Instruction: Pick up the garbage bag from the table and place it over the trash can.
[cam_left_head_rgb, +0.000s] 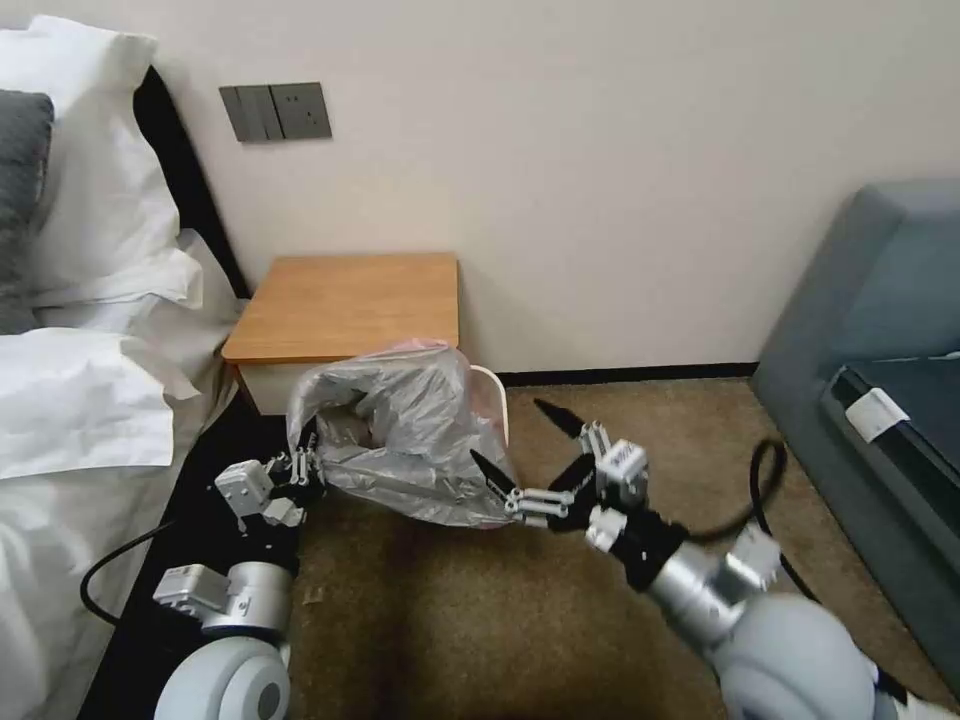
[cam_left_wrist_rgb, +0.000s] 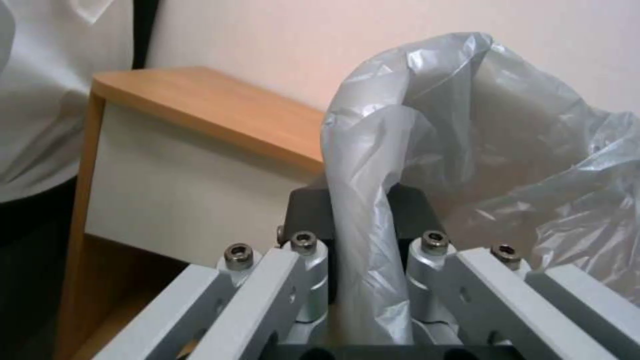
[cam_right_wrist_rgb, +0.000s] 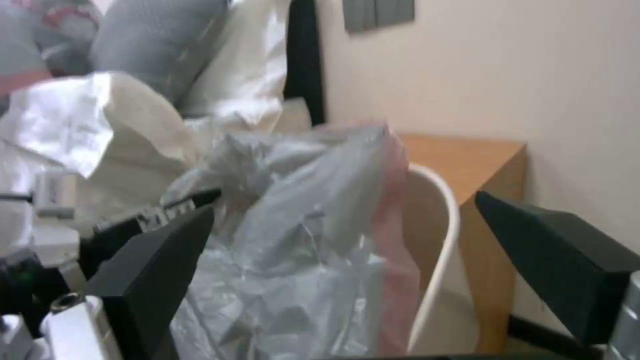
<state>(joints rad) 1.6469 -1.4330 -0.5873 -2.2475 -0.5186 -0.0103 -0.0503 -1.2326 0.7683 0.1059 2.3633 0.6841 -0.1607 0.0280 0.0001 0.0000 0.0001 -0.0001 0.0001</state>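
Bed with white linen and pillows (cam_left_head_rgb: 70, 400): seen beyond the left gripper, on its outer side; a grey pillow (cam_left_head_rgb: 20, 190) lies at the head end.

Grey-blue upholstered sofa (cam_left_head_rgb: 870, 400): set well apart from the right gripper, on its outer side.

Small orange-brown wooden nightstand with rounded-corner top and white drawer front (cam_left_head_rgb: 345, 305): placed against the wall, beyond both grippers; its top is bare.

Small cream-white plastic trash can with rolled rim (cam_left_head_rgb: 497, 400): stood just in front of the nightstand, between the two grippers; largely covered, a strip of rim being visible on the side nearer the right gripper; the rim and inner wall (cam_right_wrist_rgb: 433, 235) are seen in the right wrist view.

Thin, crinkly, translucent grey plastic garbage bag with pinkish edge (cam_left_head_rgb: 410, 440): draped loosely over the trash can, bunched and billowing above it; not seen to be pulled down around the rim.

Left gripper (cam_left_head_rgb: 305, 470): clenched on a gathered fold of the garbage bag (cam_left_wrist_rgb: 370, 220) at the bag's side; the fold is seen pinched between the dark pads.

Right gripper (cam_left_head_rgb: 525, 450): released, its black fingers (cam_left_head_rgb: 492, 472) spread wide; one fingertip is held just beside the bag's lower edge, the other well clear of it.
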